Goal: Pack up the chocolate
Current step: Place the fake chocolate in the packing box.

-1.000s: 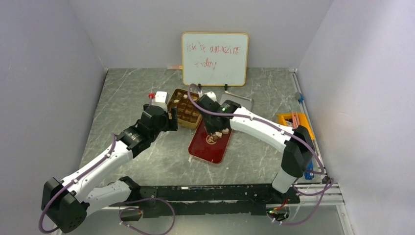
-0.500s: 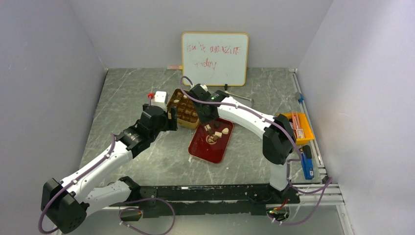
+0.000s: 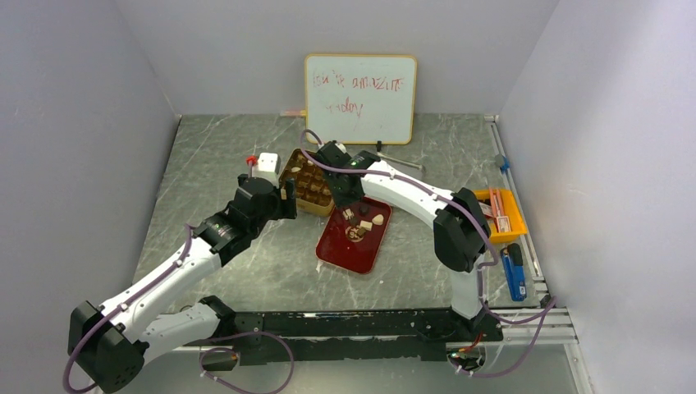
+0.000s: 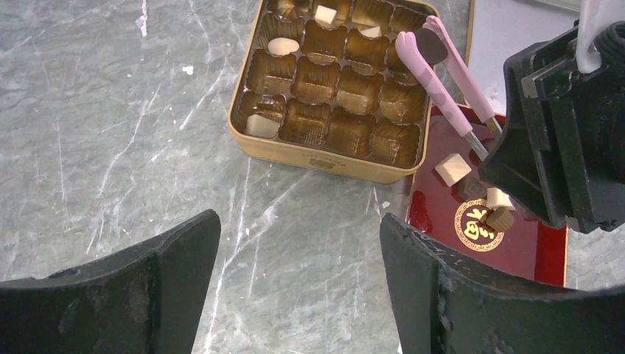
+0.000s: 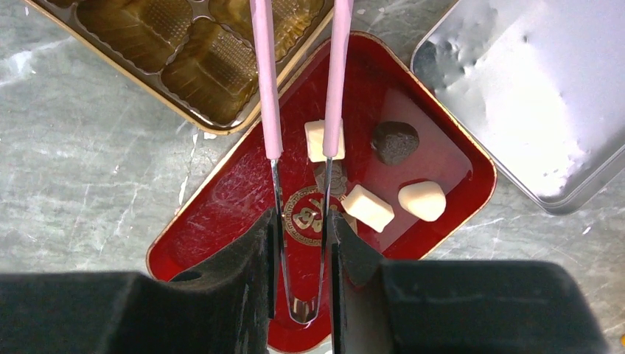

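The gold tin (image 4: 317,156) has several cups, a few holding cream chocolate (image 4: 283,46). My right gripper (image 5: 301,221) is shut on the pink tweezers (image 5: 267,88). In the left wrist view the tweezers (image 4: 442,88) pinch a dark chocolate piece (image 4: 431,44) over the tin's far right cups. Loose cream and dark chocolate pieces (image 5: 366,207) lie on the red lid (image 5: 221,199) beside the tin. My left gripper (image 4: 298,221) hangs open over bare table just in front of the tin, with nothing between its fingers. From above, the right gripper (image 3: 343,190) sits at the tin's (image 3: 305,182) right edge.
A silver tray (image 5: 531,96) lies behind the red lid. A whiteboard (image 3: 359,98) stands at the back. A yellow bin (image 3: 496,212) and a blue lighter (image 3: 515,275) are at the right edge.
The right arm has swung from above the red lid left and back to the tin, carrying the tweezers. The left arm has not moved.
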`<state>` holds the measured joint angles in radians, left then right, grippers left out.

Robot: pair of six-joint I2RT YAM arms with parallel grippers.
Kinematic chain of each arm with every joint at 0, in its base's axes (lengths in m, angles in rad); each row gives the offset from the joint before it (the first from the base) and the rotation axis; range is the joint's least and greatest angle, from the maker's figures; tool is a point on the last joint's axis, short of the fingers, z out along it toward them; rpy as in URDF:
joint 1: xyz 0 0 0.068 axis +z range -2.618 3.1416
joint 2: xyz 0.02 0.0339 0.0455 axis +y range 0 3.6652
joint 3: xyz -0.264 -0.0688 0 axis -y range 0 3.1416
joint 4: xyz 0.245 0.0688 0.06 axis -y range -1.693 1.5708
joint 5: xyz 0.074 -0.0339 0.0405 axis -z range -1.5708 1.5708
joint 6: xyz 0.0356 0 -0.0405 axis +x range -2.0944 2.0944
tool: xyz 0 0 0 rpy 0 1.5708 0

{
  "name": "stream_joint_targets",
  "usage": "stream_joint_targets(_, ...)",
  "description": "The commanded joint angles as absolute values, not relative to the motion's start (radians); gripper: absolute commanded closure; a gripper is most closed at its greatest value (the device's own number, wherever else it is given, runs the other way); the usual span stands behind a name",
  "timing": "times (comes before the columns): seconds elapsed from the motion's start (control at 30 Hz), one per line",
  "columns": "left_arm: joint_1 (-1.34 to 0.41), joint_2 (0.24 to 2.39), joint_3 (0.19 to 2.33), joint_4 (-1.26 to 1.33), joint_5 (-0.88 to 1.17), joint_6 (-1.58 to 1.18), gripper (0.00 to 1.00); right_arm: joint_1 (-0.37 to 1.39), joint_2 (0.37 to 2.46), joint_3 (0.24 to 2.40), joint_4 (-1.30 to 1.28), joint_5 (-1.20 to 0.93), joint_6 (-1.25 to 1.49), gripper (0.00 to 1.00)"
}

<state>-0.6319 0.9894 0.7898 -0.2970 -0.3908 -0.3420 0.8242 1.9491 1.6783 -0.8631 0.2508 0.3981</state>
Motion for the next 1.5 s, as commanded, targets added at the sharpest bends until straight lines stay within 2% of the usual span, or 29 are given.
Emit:
stream_joint_targets(0.0, -0.635, 0.968, 0.816, -0.284, -0.406, -0.339, 0.16, 0.814, 1.948, 1.704, -0.822, 0.246, 0.38, 0.75)
stream_joint_targets(0.17, -0.634, 0.976, 0.822, -0.285, -0.405, -0.337, 0.16, 0.803, 1.958, 1.701, -0.818, 0.239, 0.378, 0.69)
stream_joint_targets(0.33, -0.635, 0.982, 0.827, -0.285, -0.404, -0.336, 0.16, 0.792, 1.969, 1.697, -0.811, 0.226, 0.376, 0.68)
stream_joint_targets(0.9, -0.635, 0.984, 0.825, -0.286, -0.399, -0.343, 0.16, 0.775, 1.95, 1.677, -0.777, 0.216, 0.369, 0.68)
stream_joint_targets(1.47, -0.635, 0.982, 0.818, -0.288, -0.396, -0.35, 0.16, 0.769, 1.97, 1.746, -0.779, 0.219, 0.355, 0.67)
